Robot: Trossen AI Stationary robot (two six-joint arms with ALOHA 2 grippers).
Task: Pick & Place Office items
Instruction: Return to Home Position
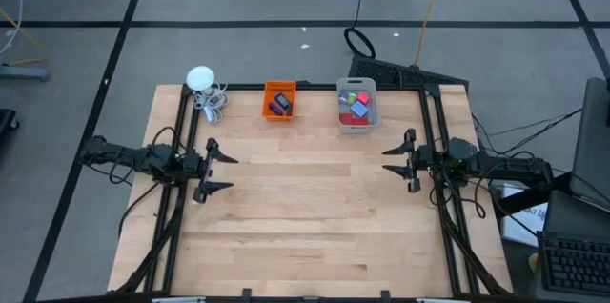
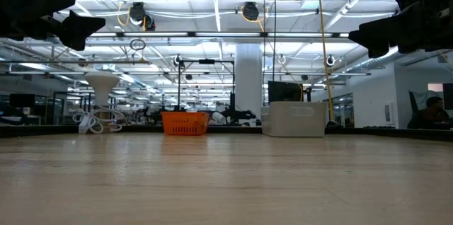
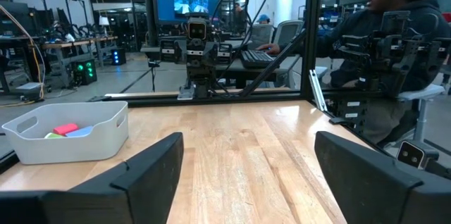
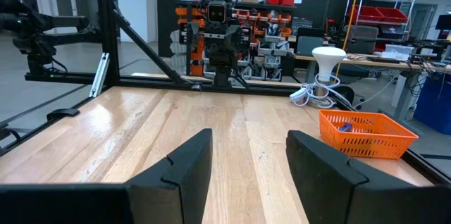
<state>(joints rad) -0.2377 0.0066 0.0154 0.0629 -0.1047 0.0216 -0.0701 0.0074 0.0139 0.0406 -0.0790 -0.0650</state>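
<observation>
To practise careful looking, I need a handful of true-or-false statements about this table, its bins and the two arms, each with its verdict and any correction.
1. The orange bin stands between the white gadget and the grey bin. True.
2. The small coloured blocks lie scattered over the middle of the table. False: they sit inside the grey bin.
3. The left arm and the right arm both have open jaws holding nothing. True.
4. The orange bin is empty. False: it holds a few dark and blue pieces.
5. The right arm reaches into the grey bin. False: it is at the table's right edge, apart from both bins.
</observation>
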